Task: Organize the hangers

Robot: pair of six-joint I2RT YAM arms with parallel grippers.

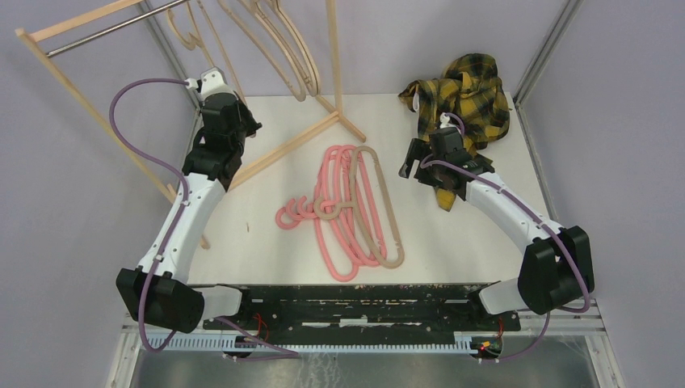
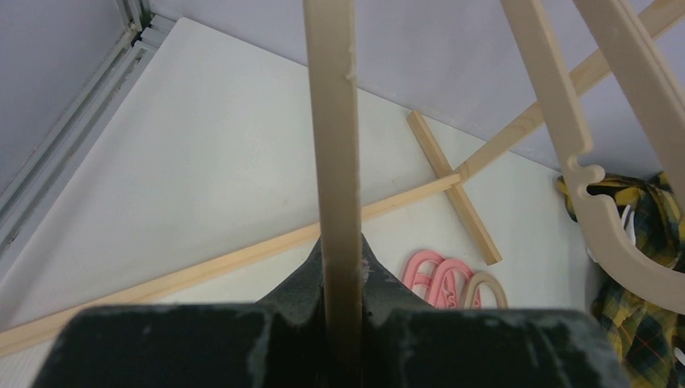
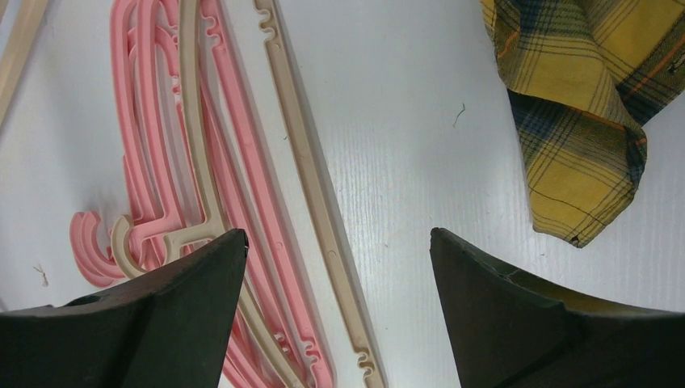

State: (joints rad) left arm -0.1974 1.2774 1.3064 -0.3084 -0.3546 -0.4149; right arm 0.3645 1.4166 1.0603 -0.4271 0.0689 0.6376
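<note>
While the left gripper is clamping its fingers tight on a thin beige plastic hanger bar beside the wooden rack with a metal rail at eleven o'clock, the right gripper is hovering over the white table with its jaws spread wide, holding nothing. Pink and beige loop-shaped plastic hangers are lying piled mid-table, at nine o'clock from that gripper. More beige hangers are hanging at twelve o'clock. A crumpled yellow plaid shirt is lying at one o'clock.
</note>
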